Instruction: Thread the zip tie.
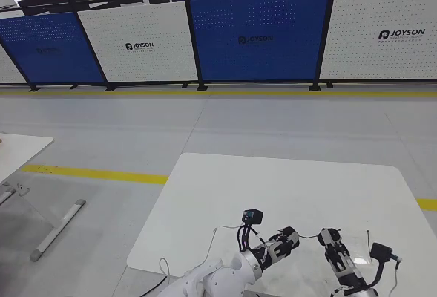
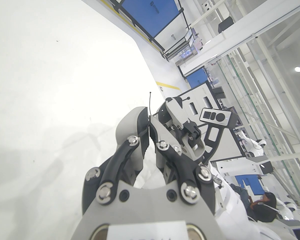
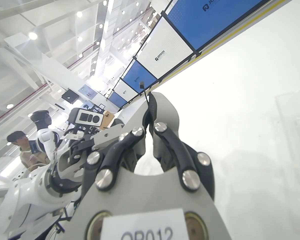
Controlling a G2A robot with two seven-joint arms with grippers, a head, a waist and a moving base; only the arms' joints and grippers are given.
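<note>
Both grippers hover close together over the near edge of the white table (image 1: pixel 277 193). My left gripper (image 2: pixel 149 119) is shut on a thin black zip tie strap (image 2: pixel 150 102), whose slim end pokes up past the fingertips. My right gripper (image 3: pixel 150 102) is shut on a black zip tie (image 3: pixel 145 93), and the small square head (image 3: pixel 141 84) stands just above its pads. From the top, the left gripper (image 1: pixel 291 237) and right gripper (image 1: pixel 326 237) face each other a short gap apart. The strap between them is visible in the gap.
A clear plastic tray (image 1: pixel 360 256) lies on the table beside the right arm, also seen as a transparent tray (image 3: pixel 295 118) in the right wrist view. The table's far half is bare white surface. Blue and white panels (image 1: pixel 255 37) stand across the floor.
</note>
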